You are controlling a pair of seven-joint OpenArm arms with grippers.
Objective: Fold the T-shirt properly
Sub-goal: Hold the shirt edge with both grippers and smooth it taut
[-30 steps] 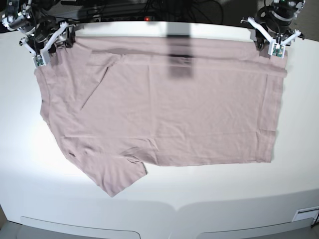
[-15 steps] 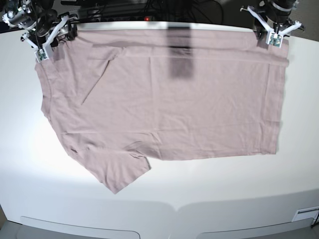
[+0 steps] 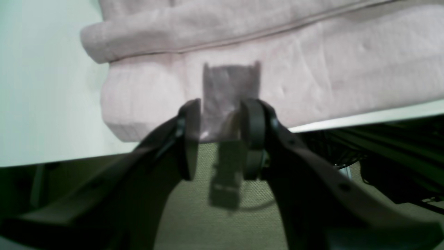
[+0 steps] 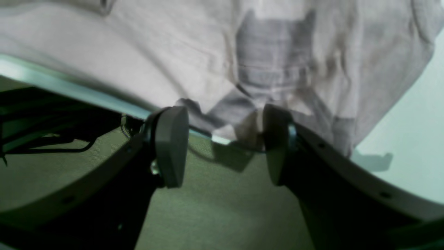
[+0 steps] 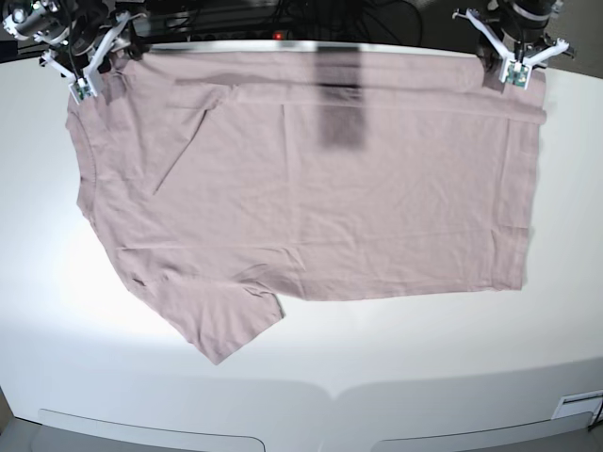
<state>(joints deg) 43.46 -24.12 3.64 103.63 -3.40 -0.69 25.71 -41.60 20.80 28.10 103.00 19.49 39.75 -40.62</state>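
T-shirt (image 5: 311, 179) is lying flat, spread across the white table (image 5: 301, 367). Left gripper (image 3: 220, 139) is standing narrowly parted at its 1 o'clock corner; right gripper (image 4: 225, 146) is gaping wide at 11 o'clock, cloth between the pads.

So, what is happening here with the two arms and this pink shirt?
A two-armed robot is working on a pink T-shirt spread flat on a white table. Both grippers are at the table's far edge, one at each far corner of the shirt. The left gripper and the right gripper both have their jaws apart, with the cloth edge just beyond them; neither clearly pinches it. One sleeve sticks out at the near side. No proper fold is made yet.
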